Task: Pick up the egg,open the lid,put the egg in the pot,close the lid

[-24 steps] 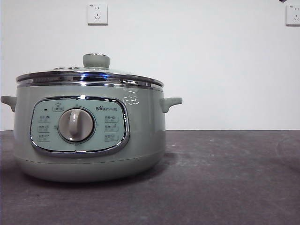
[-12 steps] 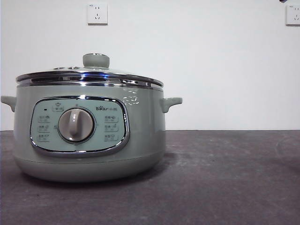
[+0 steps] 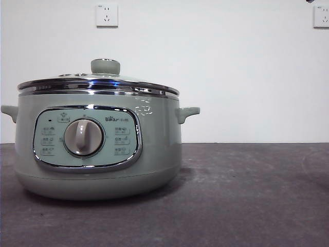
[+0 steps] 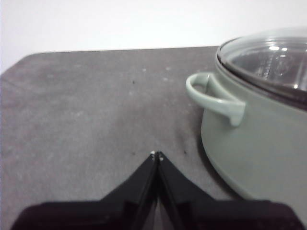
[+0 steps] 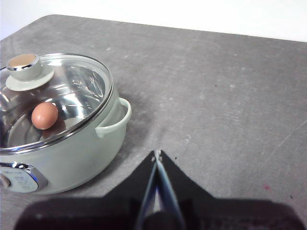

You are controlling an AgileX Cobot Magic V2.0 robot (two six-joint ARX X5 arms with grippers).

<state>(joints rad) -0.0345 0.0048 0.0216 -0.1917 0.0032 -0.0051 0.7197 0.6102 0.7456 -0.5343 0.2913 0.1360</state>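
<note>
Now I see egg [image 5: 44, 115] inside pot [image 5: 72, 153], left of frame, under seated lid [image 5: 62, 91]; right gripper [image 5: 157, 154] farther, left gripper [image 4: 157, 154] beside handle; both pinched together, empty.

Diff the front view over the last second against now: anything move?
Nothing visibly changed. The lid sits closed on the pot as before. The egg lies inside the pot, seen through the glass in the right wrist view. Left gripper and right gripper hang off to the pot's sides, jaws shut and empty.
</note>
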